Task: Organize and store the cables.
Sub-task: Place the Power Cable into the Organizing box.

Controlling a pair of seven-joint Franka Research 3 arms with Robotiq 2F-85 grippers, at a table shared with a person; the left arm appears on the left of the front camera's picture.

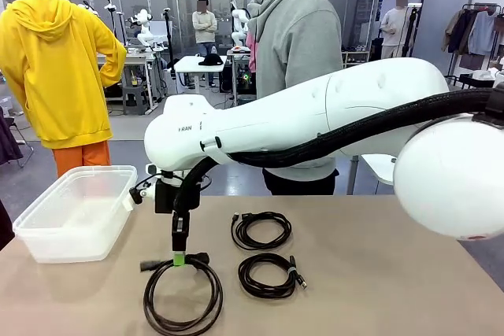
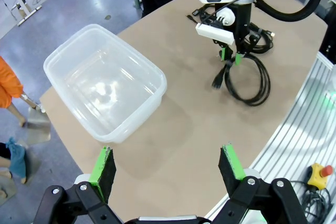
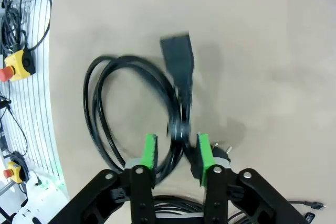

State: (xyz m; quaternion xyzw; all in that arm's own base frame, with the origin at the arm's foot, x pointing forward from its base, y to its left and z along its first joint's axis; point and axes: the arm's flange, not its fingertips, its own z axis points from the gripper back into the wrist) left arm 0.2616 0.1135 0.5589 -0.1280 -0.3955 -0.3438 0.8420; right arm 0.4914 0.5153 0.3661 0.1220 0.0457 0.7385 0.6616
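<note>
Right gripper low over tan desk, green pads slightly parted astride large black coiled cable lying on desk, not pinching it. Left gripper wide open, empty, beside clear plastic tub.

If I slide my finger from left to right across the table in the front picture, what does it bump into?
Clear plastic bin → large cable coil under the right end effector → then, level with each other, the far small cable coil and the near small cable coil.
</note>
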